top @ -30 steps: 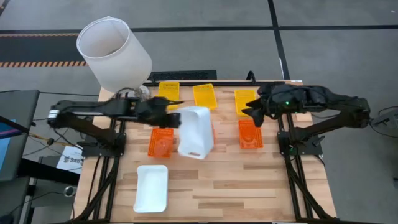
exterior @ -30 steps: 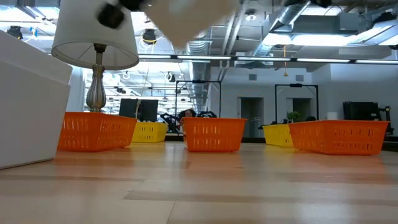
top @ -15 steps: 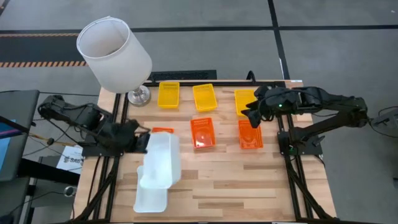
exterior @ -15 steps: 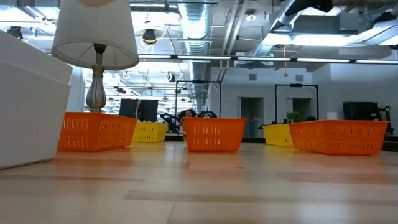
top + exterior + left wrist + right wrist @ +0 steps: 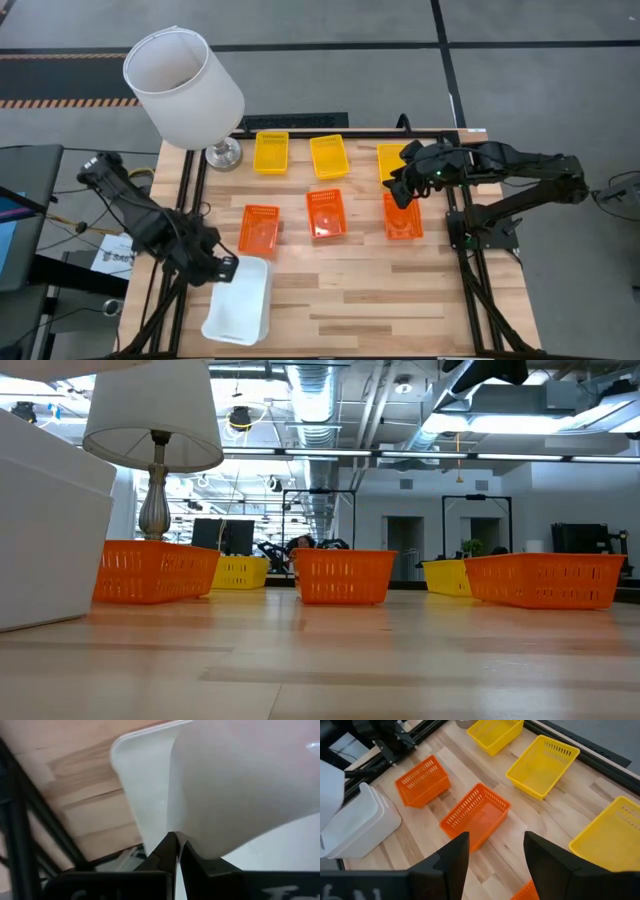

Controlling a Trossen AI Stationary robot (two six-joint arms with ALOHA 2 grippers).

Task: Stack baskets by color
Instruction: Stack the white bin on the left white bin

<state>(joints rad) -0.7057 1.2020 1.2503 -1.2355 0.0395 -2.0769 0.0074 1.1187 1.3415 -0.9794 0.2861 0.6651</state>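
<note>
My left gripper (image 5: 217, 268) is at the table's near left, shut on a white basket (image 5: 240, 300). That basket hangs open side up, just over another white basket (image 5: 142, 785) lying on the table; whether the two touch, I cannot tell. My right gripper (image 5: 400, 190) hangs open at the right, above the gap between a yellow basket (image 5: 392, 160) and an orange basket (image 5: 403, 218), with nothing between its fingers (image 5: 445, 862). Two more orange baskets (image 5: 259, 228) (image 5: 326, 213) stand mid-table. Two more yellow ones (image 5: 271, 152) (image 5: 329, 155) stand along the far edge. My left gripper pinches the white basket's end wall at the rim (image 5: 181, 836) between its two fingers. The fingers slant steeply down, coming from the table's left. The basket hangs roughly level over the lower white basket.
A big white lampshade (image 5: 183, 88) on a metal foot (image 5: 222, 155) stands at the far left corner. Bare wood lies across the near middle and near right of the table (image 5: 400, 300).
My left gripper has swung the white basket from mid-table, where it hung tipped over an orange basket, toward the near left corner. It has turned the basket open side up and brought it down over the white basket lying there. The orange basket is uncovered.
</note>
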